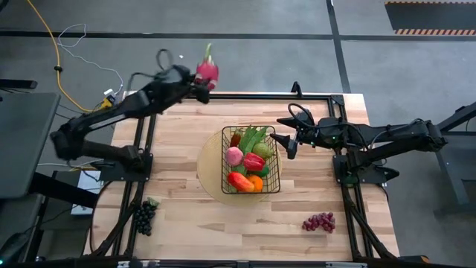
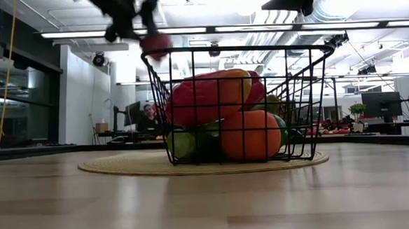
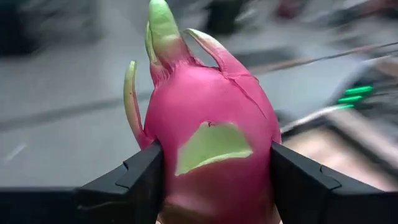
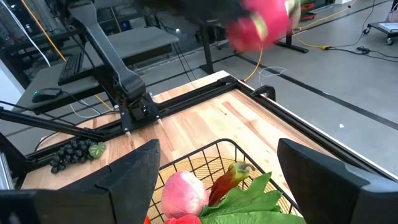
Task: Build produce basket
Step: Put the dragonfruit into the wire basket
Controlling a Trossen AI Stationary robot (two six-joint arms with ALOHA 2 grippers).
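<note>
The left gripper (image 3: 211,180) is clamped on the pink dragon fruit (image 1: 207,71), which it holds high in the air at the far edge of the table (image 1: 178,193), well apart from the basket (image 1: 273,165); to do this step well, the fruit should travel above the rim and go down onto the produce (image 1: 247,160) before it is let go. The left arm is stretched forward and raised. The right gripper (image 1: 288,145) waits with open fingers high above the basket's back right corner.
</note>
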